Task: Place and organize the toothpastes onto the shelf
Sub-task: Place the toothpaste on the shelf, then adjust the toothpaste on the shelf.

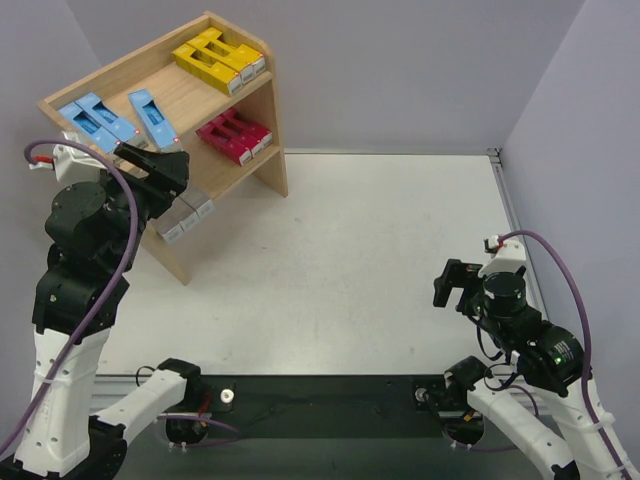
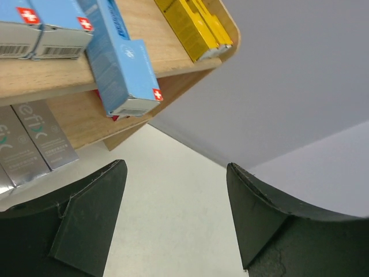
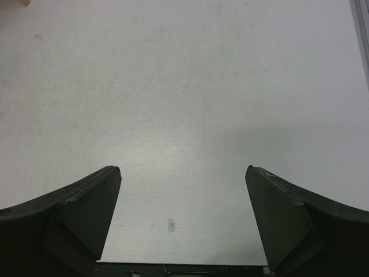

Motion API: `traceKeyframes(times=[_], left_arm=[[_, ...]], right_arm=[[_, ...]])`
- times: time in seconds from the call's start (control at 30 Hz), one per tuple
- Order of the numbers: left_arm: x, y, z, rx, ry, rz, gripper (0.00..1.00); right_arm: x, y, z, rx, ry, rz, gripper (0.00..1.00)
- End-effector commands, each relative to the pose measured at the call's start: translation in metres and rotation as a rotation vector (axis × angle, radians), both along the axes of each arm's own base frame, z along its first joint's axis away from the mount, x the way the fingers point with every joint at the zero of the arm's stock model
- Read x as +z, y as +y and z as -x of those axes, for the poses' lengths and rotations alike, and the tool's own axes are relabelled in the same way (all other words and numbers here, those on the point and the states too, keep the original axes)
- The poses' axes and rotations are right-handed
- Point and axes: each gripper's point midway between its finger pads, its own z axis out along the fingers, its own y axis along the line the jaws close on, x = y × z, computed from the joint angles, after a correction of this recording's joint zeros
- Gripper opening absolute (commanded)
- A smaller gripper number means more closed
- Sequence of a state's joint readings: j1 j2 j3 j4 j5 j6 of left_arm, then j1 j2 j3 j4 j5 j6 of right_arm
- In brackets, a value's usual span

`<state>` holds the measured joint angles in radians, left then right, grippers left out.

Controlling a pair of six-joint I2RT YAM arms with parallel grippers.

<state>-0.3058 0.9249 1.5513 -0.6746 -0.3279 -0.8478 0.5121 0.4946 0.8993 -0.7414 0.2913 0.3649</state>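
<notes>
The wooden shelf (image 1: 258,100) stands at the back left. Its top tier holds three yellow cartons (image 1: 215,58) at the right and three light blue cartons (image 1: 100,122) at the left, one blue carton (image 1: 153,117) lying apart and askew. The lower tier holds magenta-red cartons (image 1: 236,136) and silver-grey cartons (image 1: 185,218). My left gripper (image 1: 172,170) is open and empty just in front of the shelf's left end. In the left wrist view the askew blue carton (image 2: 122,63) overhangs the top board, above the silver cartons (image 2: 34,138). My right gripper (image 1: 452,284) is open and empty over the table at the right.
The white table (image 1: 380,260) stretches between the shelf and the right arm. A metal rail (image 1: 512,215) runs along the table's right edge. Grey walls close the back and sides.
</notes>
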Motion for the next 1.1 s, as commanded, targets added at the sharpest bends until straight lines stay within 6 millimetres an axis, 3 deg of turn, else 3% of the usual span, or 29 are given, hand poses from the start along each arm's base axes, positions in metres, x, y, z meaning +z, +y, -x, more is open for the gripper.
traceKeyframes(times=[0.0,0.03,0.13,0.43,0.8,1.07], left_arm=[[0.026,-0.024,0.000,-0.169,-0.090,-0.196,0.80],[0.036,-0.024,0.003,-0.174,-0.110,-0.218,0.80],[0.029,-0.025,-0.008,-0.188,-0.070,-0.331,0.79],[0.014,-0.041,-0.045,-0.243,-0.013,-0.419,0.79],[0.024,-0.024,-0.080,-0.107,-0.021,-0.511,0.79],[0.021,-0.016,-0.103,-0.049,0.009,-0.572,0.79]], right_arm=[[-0.007,-0.001,0.000,0.002,0.018,0.022,0.95],[-0.007,-0.001,0.000,0.000,0.016,0.021,0.95],[-0.006,-0.002,0.000,-0.002,0.013,0.020,0.95],[-0.006,-0.008,0.002,-0.029,0.010,0.031,0.95],[-0.010,-0.011,0.001,-0.060,0.020,0.037,0.95],[-0.011,-0.014,-0.001,-0.077,0.023,0.049,0.95]])
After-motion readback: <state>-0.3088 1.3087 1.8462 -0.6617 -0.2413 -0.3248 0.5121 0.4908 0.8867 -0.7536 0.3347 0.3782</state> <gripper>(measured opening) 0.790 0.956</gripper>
